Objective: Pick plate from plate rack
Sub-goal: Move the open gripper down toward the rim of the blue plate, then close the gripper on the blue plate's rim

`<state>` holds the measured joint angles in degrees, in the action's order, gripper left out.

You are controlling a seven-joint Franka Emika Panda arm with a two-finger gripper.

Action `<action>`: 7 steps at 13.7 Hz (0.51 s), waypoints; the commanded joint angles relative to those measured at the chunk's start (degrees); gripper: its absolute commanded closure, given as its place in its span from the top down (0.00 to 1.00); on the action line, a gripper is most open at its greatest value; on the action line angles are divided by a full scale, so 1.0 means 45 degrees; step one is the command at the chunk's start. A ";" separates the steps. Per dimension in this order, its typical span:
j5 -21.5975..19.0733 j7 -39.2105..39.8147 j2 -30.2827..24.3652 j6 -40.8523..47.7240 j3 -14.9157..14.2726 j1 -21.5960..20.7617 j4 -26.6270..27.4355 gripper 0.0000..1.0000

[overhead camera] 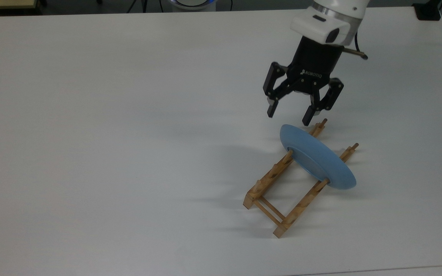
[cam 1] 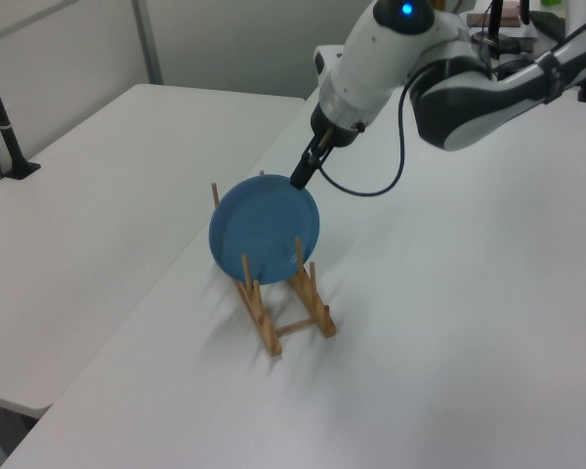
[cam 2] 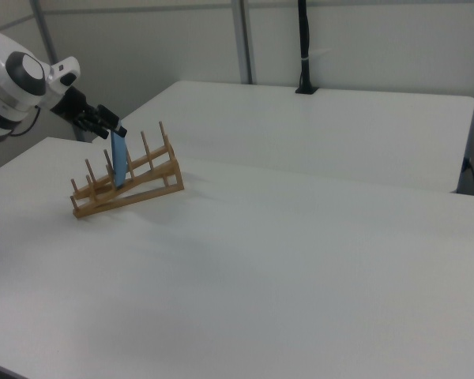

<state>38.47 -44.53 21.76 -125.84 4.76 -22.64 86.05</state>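
In the top view's upper right, the gripper (overhead camera: 289, 116), its 2 fingers spread wide and holding nothing, hangs just above the upper rim of the plate (overhead camera: 317, 157), which stands on edge in the plate rack (overhead camera: 271, 178) running diagonally toward lower left.

You have the plate rack (overhead camera: 282, 184) on the table (overhead camera: 109, 134), toward the top view's right. The plate (overhead camera: 317, 156) stands on edge in the rack, between pegs near the rack's far end. The gripper (overhead camera: 289, 117) hangs just above the plate's upper rim, fingers spread apart.
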 commanded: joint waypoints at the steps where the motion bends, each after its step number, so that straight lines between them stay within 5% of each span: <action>1: 0.0807 -0.0592 0.0456 -0.0570 -0.0180 -0.0222 -0.0235 0.62; 3: 0.0982 -0.0592 0.0457 -0.0570 -0.0180 -0.0222 -0.0235 0.49; 7: 0.1061 -0.0611 0.0457 -0.0570 -0.0180 -0.0261 -0.0235 0.44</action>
<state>41.90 -45.99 23.53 -127.73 4.76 -22.78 85.66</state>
